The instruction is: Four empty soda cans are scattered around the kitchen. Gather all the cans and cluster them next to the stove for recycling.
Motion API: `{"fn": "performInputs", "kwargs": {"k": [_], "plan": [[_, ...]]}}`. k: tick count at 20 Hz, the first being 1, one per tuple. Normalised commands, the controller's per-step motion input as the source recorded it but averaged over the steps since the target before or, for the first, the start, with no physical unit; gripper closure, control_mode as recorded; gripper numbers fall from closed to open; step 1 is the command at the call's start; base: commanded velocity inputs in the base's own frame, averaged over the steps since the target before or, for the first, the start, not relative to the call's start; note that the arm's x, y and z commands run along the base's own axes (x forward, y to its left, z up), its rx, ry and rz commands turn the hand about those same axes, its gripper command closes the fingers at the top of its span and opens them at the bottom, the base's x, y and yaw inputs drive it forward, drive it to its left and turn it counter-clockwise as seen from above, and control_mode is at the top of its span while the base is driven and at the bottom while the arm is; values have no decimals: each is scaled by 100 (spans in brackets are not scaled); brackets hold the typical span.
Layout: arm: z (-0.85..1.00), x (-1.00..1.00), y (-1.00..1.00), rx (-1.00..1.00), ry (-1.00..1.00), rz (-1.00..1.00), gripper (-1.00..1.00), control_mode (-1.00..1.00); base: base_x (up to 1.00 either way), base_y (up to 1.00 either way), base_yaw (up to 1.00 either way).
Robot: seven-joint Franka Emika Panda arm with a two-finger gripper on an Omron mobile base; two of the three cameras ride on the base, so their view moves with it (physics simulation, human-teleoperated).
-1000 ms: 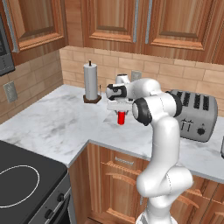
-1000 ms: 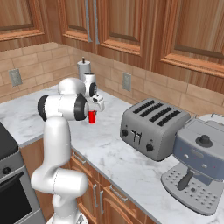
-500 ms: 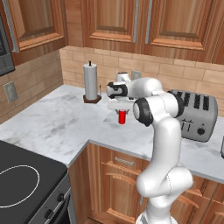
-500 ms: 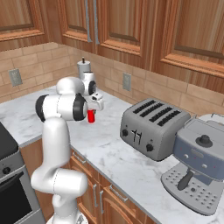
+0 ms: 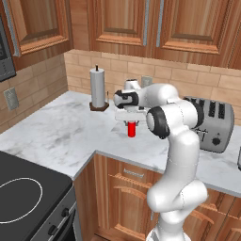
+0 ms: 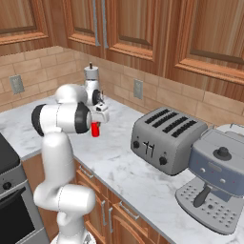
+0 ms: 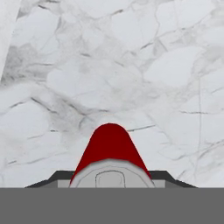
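At the worktop's left end you have the stove [image 5: 23, 197]; the paper towel holder [image 5: 98, 89] stands near the back edge; just right of it the gripper [image 5: 132, 123] is closed about the top of 1 red soda can [image 5: 132, 129], midway between front and back edges; the toaster [image 5: 214, 123] lies further right. Watch the lift: the grip sits high on a smooth can, so a quick swing could tip or slip it. The can stands upright, long axis vertical, silver top up.
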Motion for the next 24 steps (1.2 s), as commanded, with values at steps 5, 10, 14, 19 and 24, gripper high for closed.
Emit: {"fn": "performInputs", "kwargs": {"k": [5, 10, 14, 19, 24], "plan": [[19, -41, 0, 1, -4, 0, 100, -100, 0, 0, 0], [23, -40, 0, 1, -6, 0, 100, -100, 0, 0, 0], [14, -41, 3, 1, -4, 0, 100, -100, 0, 0, 0], [22, -42, 2, 1, -4, 0, 100, -100, 0, 0, 0], [28, -39, 0, 1, -6, 0, 100, -100, 0, 0, 0]]}}
